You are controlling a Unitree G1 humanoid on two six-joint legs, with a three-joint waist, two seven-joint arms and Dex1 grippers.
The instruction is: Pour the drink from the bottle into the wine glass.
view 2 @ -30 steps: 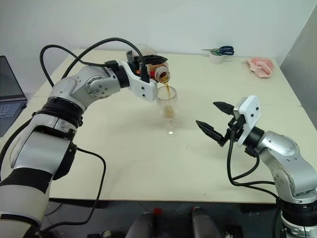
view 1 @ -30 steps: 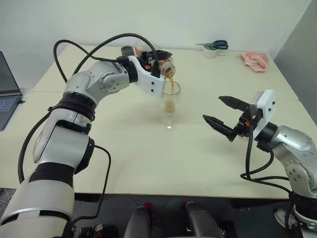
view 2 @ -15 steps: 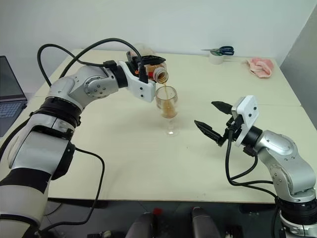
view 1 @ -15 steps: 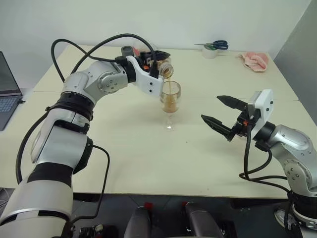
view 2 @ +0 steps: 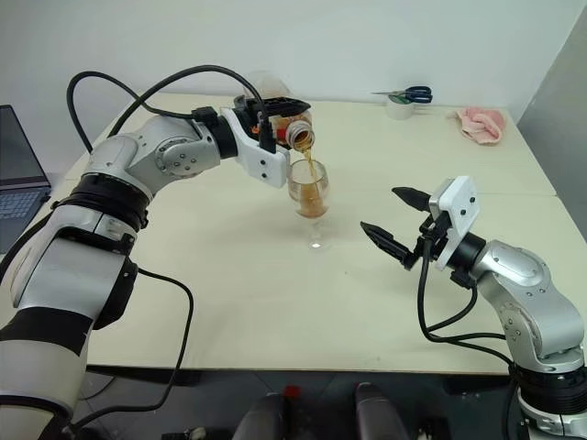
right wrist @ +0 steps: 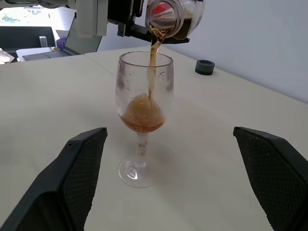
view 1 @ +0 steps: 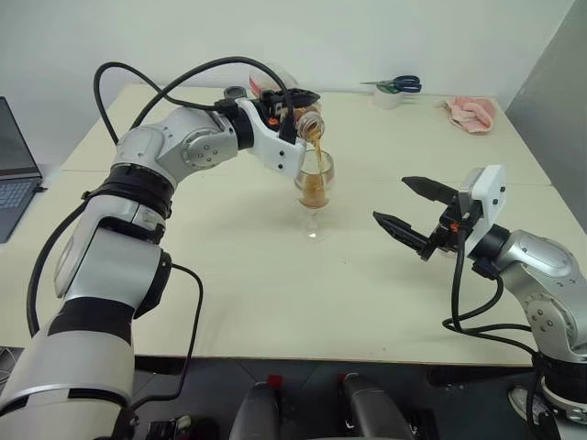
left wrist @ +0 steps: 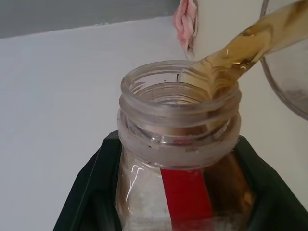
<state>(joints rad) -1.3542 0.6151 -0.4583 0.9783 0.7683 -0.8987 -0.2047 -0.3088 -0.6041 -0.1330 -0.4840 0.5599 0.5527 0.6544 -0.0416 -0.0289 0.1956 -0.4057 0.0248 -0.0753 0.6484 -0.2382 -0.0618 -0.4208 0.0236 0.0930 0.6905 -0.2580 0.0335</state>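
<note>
Amber drink point(right wrist: 144, 113) frothing low in wine glass point(right wrist: 143, 96)

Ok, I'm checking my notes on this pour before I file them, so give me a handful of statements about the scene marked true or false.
1. The left gripper holds the bottle tipped over the wine glass. True.
2. The bottle's cap is screwed on. False: its mouth is open and the drink streams out of it.
3. The wine glass lies on its side. False: it stands upright on the table, with drink in the lower part of its bowl.
4. The right gripper is open and holds nothing. True.
5. The scissors lie next to the glass's foot. False: they lie at the table's far edge, near a pink cloth.
</note>
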